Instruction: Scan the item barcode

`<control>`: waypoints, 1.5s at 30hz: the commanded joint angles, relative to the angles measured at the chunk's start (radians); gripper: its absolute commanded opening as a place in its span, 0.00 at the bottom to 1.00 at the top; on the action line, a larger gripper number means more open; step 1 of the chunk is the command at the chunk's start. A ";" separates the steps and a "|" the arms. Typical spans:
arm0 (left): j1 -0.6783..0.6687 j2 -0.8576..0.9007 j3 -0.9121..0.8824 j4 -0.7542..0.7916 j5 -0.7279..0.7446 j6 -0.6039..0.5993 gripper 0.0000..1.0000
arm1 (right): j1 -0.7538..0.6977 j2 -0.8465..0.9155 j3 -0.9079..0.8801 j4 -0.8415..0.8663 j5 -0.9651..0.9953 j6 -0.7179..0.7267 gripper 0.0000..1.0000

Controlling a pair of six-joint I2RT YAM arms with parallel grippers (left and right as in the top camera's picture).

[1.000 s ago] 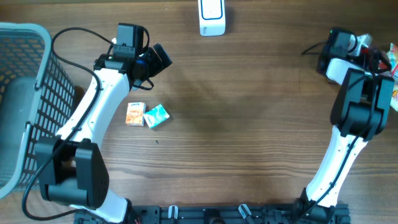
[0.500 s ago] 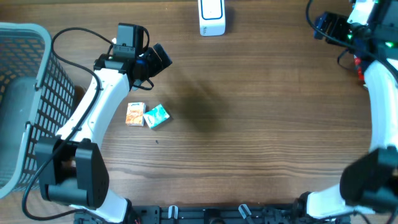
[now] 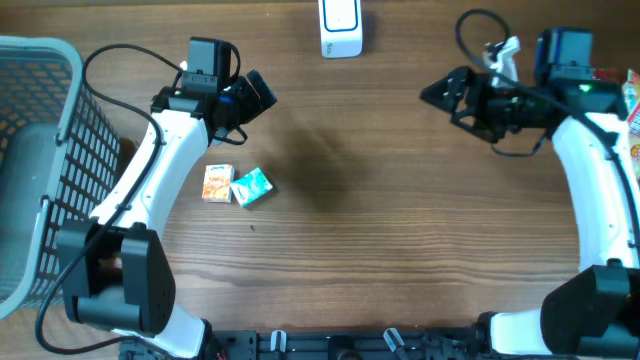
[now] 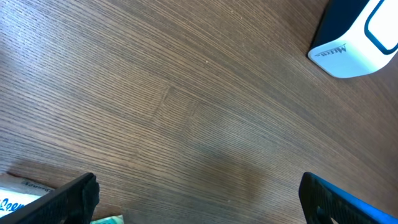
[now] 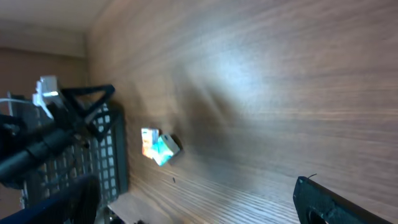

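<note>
As woodgrain lines the table (image 3: 400, 250), orange carton (image 3: 217, 183) flanks teal carton (image 3: 251, 187).

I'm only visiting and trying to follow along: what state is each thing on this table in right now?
Left gripper: open, empty, over bare wood.
Right gripper: open, empty.
Orange packet: lying flat, ungripped.
Teal packet: lying flat beside the orange one, skewed, ungripped.
Scanner: resting at the table's far edge, untouched.
Basket: upright at the left; nothing seen inside.
</note>
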 commanded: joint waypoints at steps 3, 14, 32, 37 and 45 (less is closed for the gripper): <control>0.003 0.000 0.006 0.004 -0.014 0.016 1.00 | 0.087 -0.002 -0.009 0.031 0.038 0.016 1.00; -0.066 0.000 0.006 -0.181 0.305 0.092 1.00 | 0.217 0.002 -0.010 0.010 0.293 0.084 1.00; -0.154 -0.176 -0.208 -0.320 -0.139 -0.229 0.78 | 0.349 0.230 -0.010 0.009 0.299 0.085 1.00; -0.154 -0.138 -0.263 -0.148 -0.137 -0.263 0.08 | 0.390 0.230 -0.010 0.027 0.299 0.111 1.00; -0.067 -0.026 -0.263 -0.203 -0.393 -0.338 0.04 | 0.395 0.230 -0.010 0.019 0.299 0.109 1.00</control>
